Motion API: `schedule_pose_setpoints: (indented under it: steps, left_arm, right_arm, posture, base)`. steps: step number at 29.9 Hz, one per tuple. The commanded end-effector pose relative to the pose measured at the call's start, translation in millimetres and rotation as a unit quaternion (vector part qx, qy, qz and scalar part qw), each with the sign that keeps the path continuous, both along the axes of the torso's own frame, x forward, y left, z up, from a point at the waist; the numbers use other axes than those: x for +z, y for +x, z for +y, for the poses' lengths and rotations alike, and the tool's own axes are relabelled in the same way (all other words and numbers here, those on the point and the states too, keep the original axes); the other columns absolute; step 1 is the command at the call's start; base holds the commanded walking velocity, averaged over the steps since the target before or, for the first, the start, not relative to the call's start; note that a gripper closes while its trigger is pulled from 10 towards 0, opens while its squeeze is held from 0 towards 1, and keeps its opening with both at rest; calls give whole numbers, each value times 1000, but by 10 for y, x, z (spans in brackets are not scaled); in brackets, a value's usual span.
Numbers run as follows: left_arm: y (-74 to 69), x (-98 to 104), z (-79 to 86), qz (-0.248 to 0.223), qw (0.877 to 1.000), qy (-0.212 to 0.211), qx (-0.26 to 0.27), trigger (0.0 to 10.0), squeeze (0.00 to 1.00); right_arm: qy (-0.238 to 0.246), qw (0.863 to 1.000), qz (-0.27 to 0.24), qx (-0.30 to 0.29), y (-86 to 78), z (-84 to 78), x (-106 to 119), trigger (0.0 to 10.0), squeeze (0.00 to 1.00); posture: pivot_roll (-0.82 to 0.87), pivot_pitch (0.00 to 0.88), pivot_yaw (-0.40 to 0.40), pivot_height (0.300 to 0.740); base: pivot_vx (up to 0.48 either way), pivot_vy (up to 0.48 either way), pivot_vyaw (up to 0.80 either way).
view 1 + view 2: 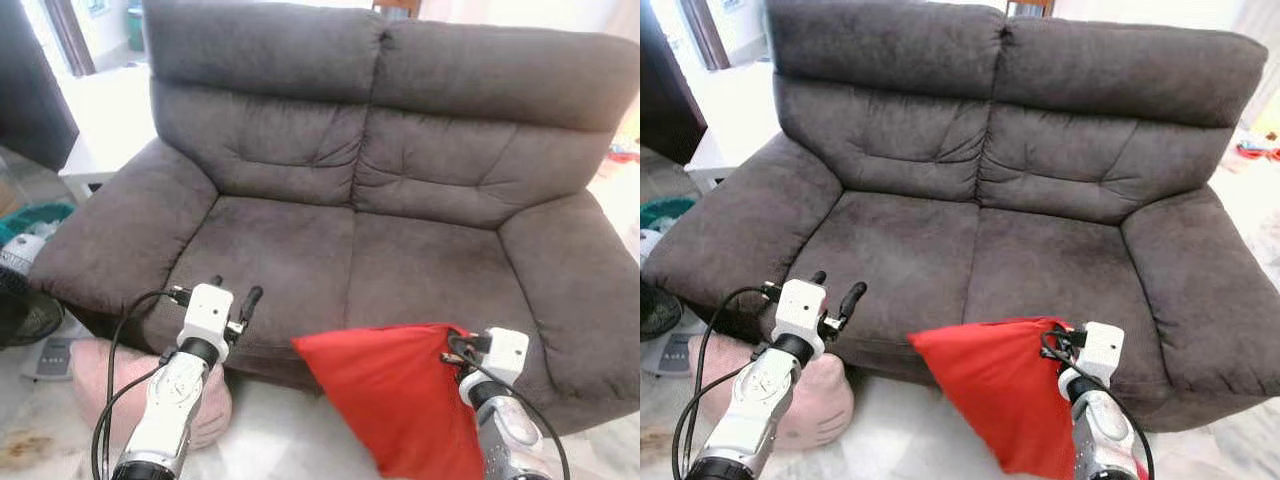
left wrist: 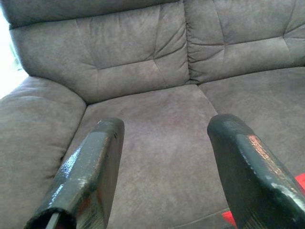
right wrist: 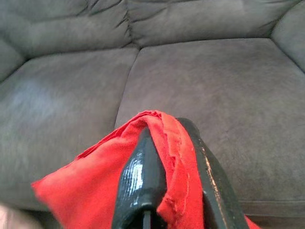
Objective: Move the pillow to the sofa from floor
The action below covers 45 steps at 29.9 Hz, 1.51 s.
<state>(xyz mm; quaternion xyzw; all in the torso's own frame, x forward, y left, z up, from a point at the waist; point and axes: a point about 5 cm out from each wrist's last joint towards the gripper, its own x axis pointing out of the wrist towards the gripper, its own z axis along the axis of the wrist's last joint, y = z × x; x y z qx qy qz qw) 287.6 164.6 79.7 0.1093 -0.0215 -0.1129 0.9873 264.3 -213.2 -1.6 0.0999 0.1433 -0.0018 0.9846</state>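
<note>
A red pillow [image 1: 395, 390] hangs in front of the dark grey sofa [image 1: 380, 250], by the front edge of its seat. My right gripper [image 3: 167, 143] is shut on the pillow's top corner, with red cloth pinched between the black fingers [image 3: 143, 176]. That corner sits just above the right seat cushion's front edge [image 1: 1060, 330]. My left gripper [image 2: 164, 143] is open and empty, held at the front of the left seat cushion [image 1: 270, 260]. Its two fingers [image 1: 250, 298] point toward the sofa back.
A pink pillow [image 1: 100, 385] lies on the pale floor under my left arm. A fan [image 1: 20, 300] and a teal object [image 1: 35, 215] stand left of the sofa, with a grey remote-like device [image 1: 50, 357] on the floor. A white table [image 1: 105, 120] sits behind the left armrest.
</note>
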Motion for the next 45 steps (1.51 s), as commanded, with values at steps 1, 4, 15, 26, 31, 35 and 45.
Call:
schedule_pose_setpoints:
  steps: [1,4,15,26,31,35,45]
  left_arm:
    - [-28,28,23,-7,1000,0,0,10000,0]
    - [-53,35,53,-10,1000,3,4,10000,0]
    - [-162,2,132,-7,1000,7,16,10000,0]
    - [-227,116,207,-33,999,-1,41,10000,0]
    - [-246,152,208,-42,998,-3,43,10000,0]
    - [-269,122,215,-35,998,-3,42,10000,0]
    - [-248,158,225,-40,998,-6,49,10000,0]
  right_arm:
    - [-32,994,-101,25,227,11,376,10000,0]
    - [-29,991,-121,45,226,69,442,10000,0]
    - [-26,977,-165,134,105,226,652,10000,0]
    - [8,957,-205,205,-9,468,958,10000,0]
    - [23,945,-201,258,-104,617,1009,10000,0]
    - [8,943,-185,277,-145,667,967,10000,0]
    - [11,942,-189,277,-121,698,1095,10000,0]
  posture:
    - [109,0,-41,740]
    - [107,0,-36,740]
    - [88,0,-20,740]
    - [92,0,-31,740]
    - [94,0,-29,740]
    - [92,0,-27,740]
    - [98,0,-32,740]
  base:
    - [0,0,0]
    - [0,0,0]
    - [0,0,0]
    - [0,0,0]
    - [0,0,0]
    - [0,0,0]
    - [61,0,0]
